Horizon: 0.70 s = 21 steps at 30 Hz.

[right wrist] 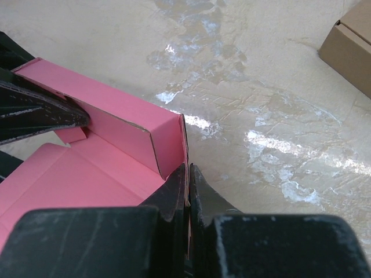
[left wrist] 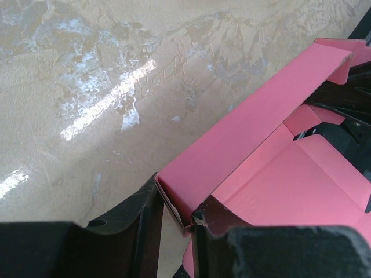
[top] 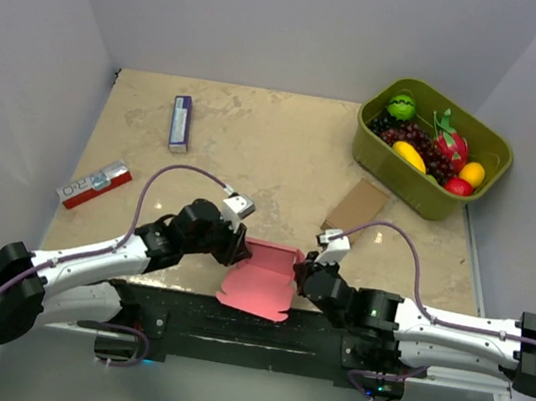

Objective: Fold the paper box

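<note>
The pink paper box (top: 261,278) lies half-formed at the table's near edge, between both arms. Its back wall stands up and its floor lies flat, with a flap hanging over the front edge. My left gripper (top: 239,247) is at the box's left end. In the left wrist view its jaws (left wrist: 177,202) are closed on the folded corner of the box (left wrist: 278,185), one finger outside and one inside. My right gripper (top: 304,271) is at the right end. In the right wrist view it (right wrist: 188,174) is shut tight on the upright right side wall of the box (right wrist: 87,179).
A green bin (top: 401,185) of toy fruit stands at the back right. A flat brown cardboard box (top: 357,206) lies just beyond my right gripper and also shows in the right wrist view (right wrist: 348,49). A blue-white packet (top: 181,123) and a red-and-white packet (top: 95,185) lie far left.
</note>
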{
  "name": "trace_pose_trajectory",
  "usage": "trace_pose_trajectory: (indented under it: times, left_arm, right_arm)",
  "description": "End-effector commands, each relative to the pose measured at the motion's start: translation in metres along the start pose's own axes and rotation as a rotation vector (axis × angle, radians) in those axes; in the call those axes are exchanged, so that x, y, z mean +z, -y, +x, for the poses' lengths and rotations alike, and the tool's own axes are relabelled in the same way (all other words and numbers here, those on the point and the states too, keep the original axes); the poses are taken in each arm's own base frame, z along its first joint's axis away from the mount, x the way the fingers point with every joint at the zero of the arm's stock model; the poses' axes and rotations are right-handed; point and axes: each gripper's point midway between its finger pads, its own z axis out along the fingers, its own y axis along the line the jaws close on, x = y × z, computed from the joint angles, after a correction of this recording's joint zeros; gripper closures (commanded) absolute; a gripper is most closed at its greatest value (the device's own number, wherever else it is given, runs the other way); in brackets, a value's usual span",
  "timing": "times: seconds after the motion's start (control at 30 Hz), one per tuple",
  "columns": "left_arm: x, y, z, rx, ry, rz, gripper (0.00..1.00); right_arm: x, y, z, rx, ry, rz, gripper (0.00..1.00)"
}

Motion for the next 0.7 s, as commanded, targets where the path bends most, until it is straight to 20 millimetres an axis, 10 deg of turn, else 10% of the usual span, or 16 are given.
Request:
trace_pose_trajectory:
  times: [0.0, 0.27, 0.67]
  left_arm:
    - [-0.004, -0.033, -0.010, 0.013, 0.027, -0.197, 0.99]
    - [-0.025, -0.083, 0.010, -0.023, -0.025, -0.526, 0.99]
    - [-0.017, -0.069, 0.002, -0.018, 0.022, -0.436, 0.92]
  right_arm:
    - [0.002, 0.006, -0.020, -0.006, 0.047, 0.106, 1.00]
    - [0.003, 0.017, -0.023, 0.016, 0.043, 0.241, 1.00]
    - [0.002, 0.020, -0.025, 0.049, 0.053, 0.257, 1.00]
